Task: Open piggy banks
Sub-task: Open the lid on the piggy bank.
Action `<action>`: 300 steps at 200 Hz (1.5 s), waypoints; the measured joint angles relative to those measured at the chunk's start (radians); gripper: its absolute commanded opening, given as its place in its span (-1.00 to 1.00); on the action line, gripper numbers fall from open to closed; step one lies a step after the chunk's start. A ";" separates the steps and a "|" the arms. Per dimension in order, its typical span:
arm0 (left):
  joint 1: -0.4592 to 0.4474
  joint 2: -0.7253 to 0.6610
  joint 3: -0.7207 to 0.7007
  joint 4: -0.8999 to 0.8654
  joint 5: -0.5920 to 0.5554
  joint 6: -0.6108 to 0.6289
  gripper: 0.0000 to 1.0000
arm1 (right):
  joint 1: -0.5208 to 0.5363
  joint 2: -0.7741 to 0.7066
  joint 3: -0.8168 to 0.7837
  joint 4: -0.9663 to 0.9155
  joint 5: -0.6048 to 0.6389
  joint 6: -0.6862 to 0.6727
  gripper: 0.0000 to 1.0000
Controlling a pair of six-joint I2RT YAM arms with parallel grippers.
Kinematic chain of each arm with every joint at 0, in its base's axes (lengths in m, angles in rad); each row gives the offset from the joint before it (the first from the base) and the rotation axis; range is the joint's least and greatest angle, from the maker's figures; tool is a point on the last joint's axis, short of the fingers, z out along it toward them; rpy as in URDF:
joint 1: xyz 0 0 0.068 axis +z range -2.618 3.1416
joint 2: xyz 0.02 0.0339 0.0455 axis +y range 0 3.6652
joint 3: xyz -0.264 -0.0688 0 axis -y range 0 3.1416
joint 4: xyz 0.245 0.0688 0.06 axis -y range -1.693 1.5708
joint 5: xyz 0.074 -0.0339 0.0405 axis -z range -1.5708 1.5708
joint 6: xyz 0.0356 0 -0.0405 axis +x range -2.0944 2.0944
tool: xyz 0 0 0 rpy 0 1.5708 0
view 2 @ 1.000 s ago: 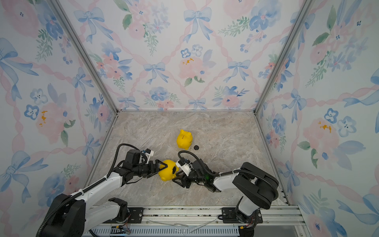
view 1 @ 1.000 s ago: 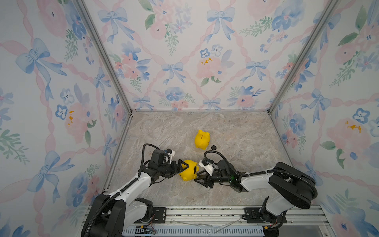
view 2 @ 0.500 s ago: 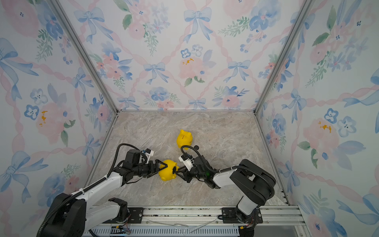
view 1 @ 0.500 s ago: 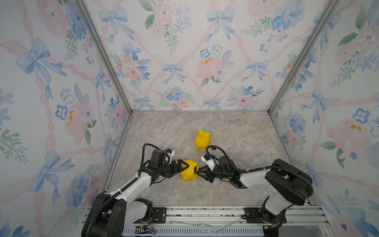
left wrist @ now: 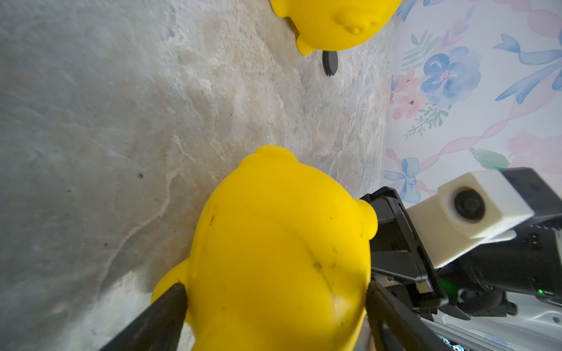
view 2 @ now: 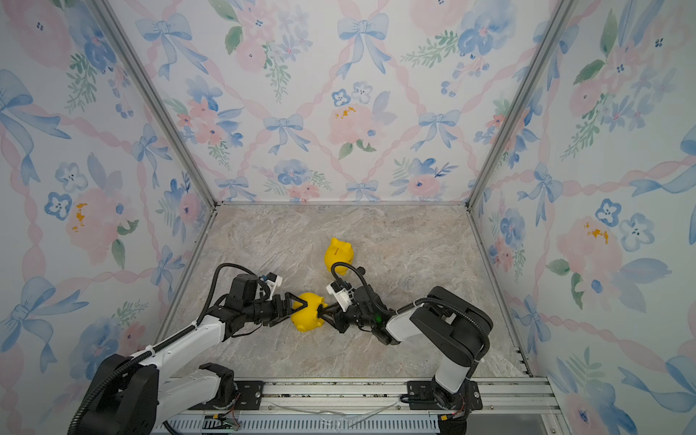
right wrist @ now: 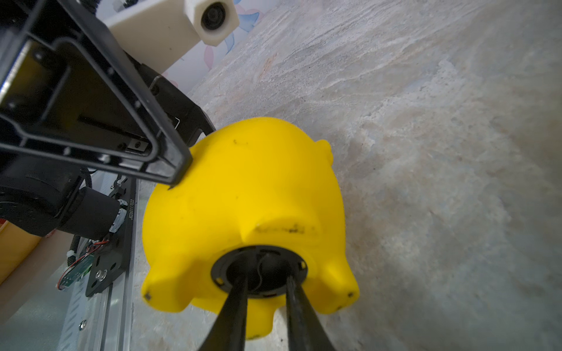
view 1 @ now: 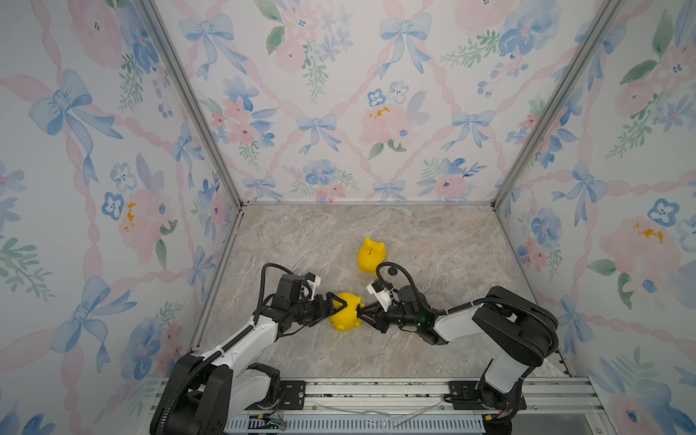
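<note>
Two yellow piggy banks show in both top views. The near piggy bank lies on its side between the arms, its belly towards the right arm. My left gripper is shut on its body, one finger on each flank. My right gripper reaches into the belly hole, its fingers closing on the black plug seated there. The far piggy bank stands free behind them.
A loose black plug lies on the marble floor beside the far piggy bank. Flowered walls close in the left, back and right sides. An aluminium rail carrying both arm bases runs along the front edge.
My right gripper has moved in against the near piggy bank's belly and its jaws are narrowing onto the plug. My left gripper has kept its hold in the same place.
</note>
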 measured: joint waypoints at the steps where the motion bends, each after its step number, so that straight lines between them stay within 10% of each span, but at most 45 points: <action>1: 0.000 0.000 0.000 0.000 0.000 0.000 0.85 | 0.000 0.000 0.000 0.000 0.000 0.000 -0.52; 300: 0.035 0.030 0.003 0.047 -0.004 0.016 0.85 | 0.103 0.032 0.019 0.070 0.238 -0.185 -1.00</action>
